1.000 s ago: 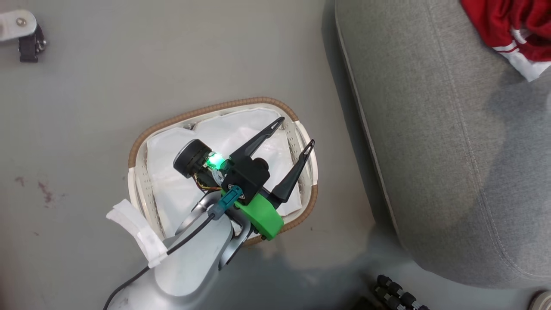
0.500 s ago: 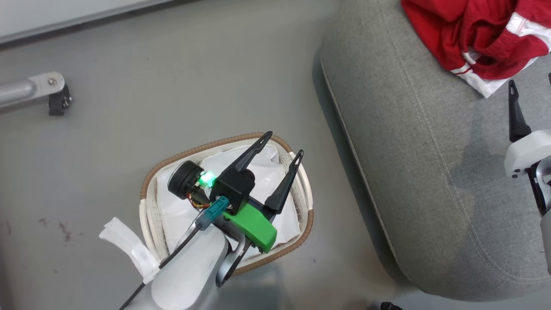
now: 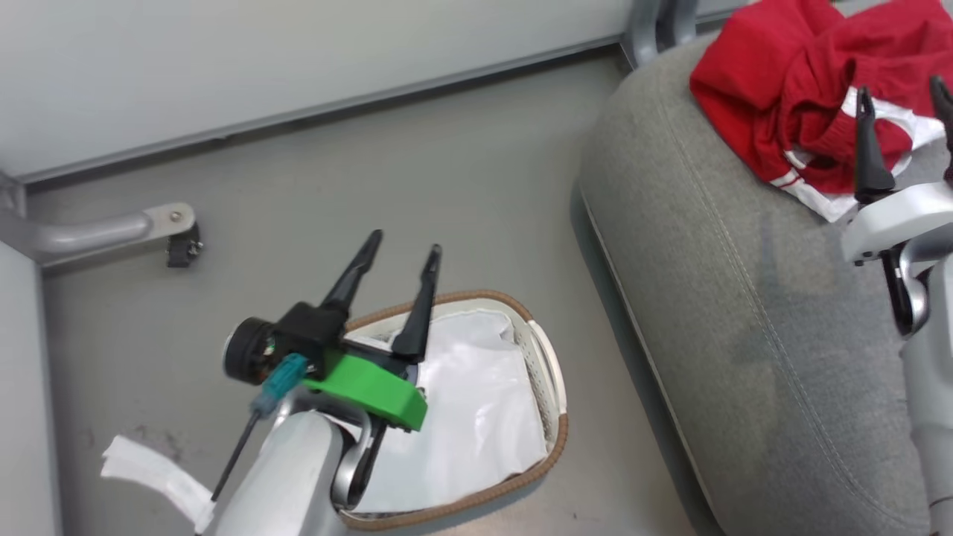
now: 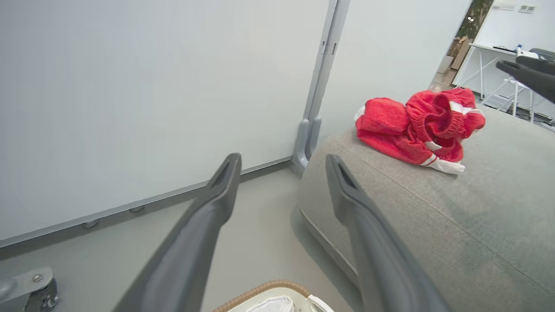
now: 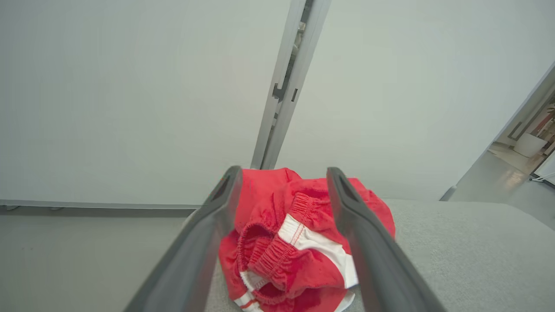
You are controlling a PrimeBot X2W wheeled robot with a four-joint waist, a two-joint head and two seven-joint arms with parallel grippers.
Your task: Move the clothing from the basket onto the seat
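The seat (image 3: 744, 335), a large grey fabric-upholstered sofa cushion with a stitched seam, takes up the right of my head view.

The basket (image 3: 557, 387), an oval white perforated plastic tub with a brown woven rim, stands on the floor just beside the seat. Inside it I see only the plain white cloth lining (image 3: 476, 417).

The clothing (image 3: 767, 104), bright red soft sports fabric with white trim, lies bunched on the seat's wall-side end.

The right claw (image 3: 901, 87) stands wide and empty, near the bundle. The left claw (image 3: 405, 242) is also wide and empty, above the basket's far rim.

I judge the transfer done, with clearing away as the step in hand. Procedure:
1. Draw the right claw back along its own fingers, jaws wide, so no tip hooks the elastic waistband.
2. Point the head view over the basket.
3. Check the lining folds for any red fabric.
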